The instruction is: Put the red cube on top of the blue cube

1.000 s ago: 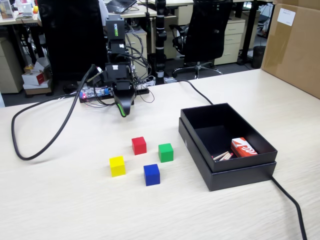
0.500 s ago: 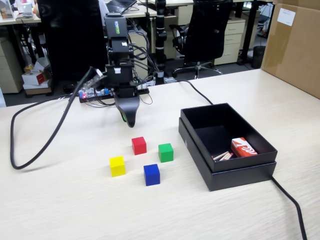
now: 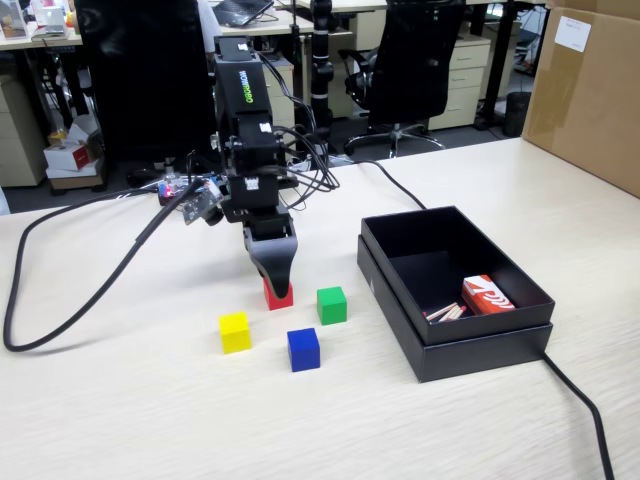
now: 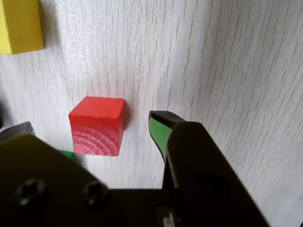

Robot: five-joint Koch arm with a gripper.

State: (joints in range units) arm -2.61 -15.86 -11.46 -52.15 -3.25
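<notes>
Red cube (image 4: 97,125) sits centre-left of wrist view on surface (image 3: 130,400), between jaws of claw (image 4: 90,125), which just dropped from behind; spread wide, gripping nothing. Blue cube (image 3: 303,349) lower centre. Grasp likely next.

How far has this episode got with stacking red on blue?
Nothing is stacked yet. In hand: the open gripper is positioned around the red cube, which sits on the table between the jaws, not yet clamped. Left: close, lift, carry to the blue cube, which stands bare-topped in front, and release.
</notes>
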